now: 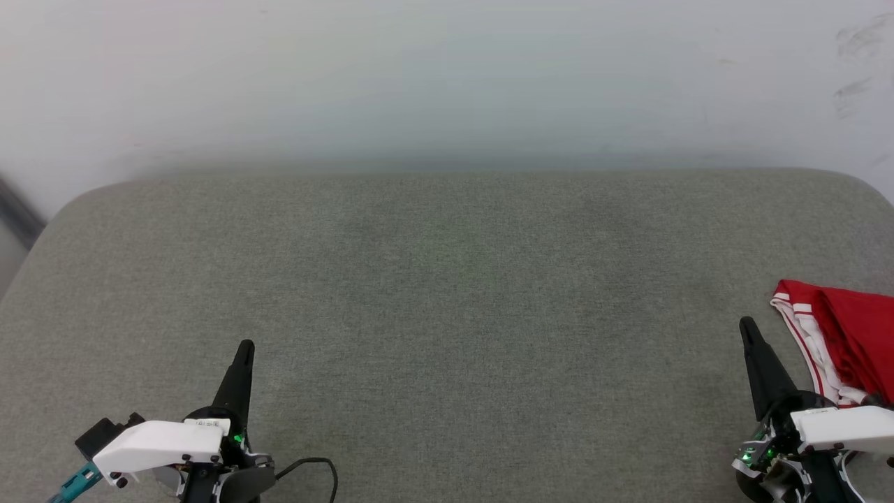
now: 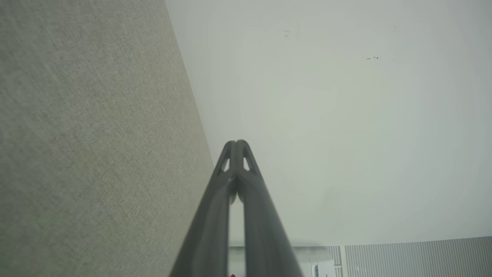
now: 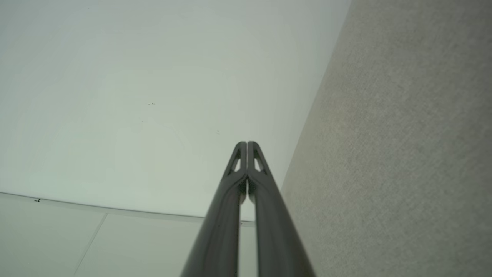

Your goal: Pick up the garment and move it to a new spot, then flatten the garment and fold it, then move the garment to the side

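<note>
Left hand [image 1: 245,347], lower left: we note its fingers pressed together, empty, over bare cloth. Right hand [image 1: 747,325], lower right: likewise clenched and empty, just beside the garment [image 1: 858,335]. Counter [image 1: 447,279]: grey fabric, rounded far corners, wide free middle, pale wall [image 1: 447,84] behind. Garment: red with white striped trim, folded at the right edge, cut off by the frame.

Lighting: bright, even, diffuse. Shadows: faint soft band along far edge of grey-green woven fabric surface [image 1: 447,279], against pale wall [image 1: 447,84]. Focus: long dark tapered fingers [image 2: 211,231] blurred near wrist lenses.
</note>
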Available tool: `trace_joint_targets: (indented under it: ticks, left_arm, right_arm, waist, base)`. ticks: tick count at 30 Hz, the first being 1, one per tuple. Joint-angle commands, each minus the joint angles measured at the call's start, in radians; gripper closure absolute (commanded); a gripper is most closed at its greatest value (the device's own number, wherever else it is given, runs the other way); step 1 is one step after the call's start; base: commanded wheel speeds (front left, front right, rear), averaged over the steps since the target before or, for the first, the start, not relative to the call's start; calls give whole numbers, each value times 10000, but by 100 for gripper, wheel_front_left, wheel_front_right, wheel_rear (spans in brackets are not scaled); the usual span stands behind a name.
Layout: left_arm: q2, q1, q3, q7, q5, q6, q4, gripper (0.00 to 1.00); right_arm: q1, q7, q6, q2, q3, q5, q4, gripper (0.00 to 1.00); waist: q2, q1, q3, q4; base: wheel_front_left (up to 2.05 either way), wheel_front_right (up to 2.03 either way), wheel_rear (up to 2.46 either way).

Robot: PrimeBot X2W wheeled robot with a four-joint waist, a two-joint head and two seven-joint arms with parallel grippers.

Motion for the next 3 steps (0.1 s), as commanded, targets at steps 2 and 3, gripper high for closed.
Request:
trace_joint_targets:
  ticks: [2, 3]
  left_arm:
    - [-62, -175, 115, 91, -224, -95, 16, 100]
    - [-62, -175, 115, 91, -224, -95, 16, 100]
  right_arm:
    - [-201, 43, -3, 48, -23, 304, 53, 100]
    - [-201, 43, -3, 48, -23, 304, 53, 100]
  waist:
    - [0, 0, 21, 11]
    - [0, 0, 21, 11]
  base:
    - [0, 0, 0]
    - [0, 0, 0]
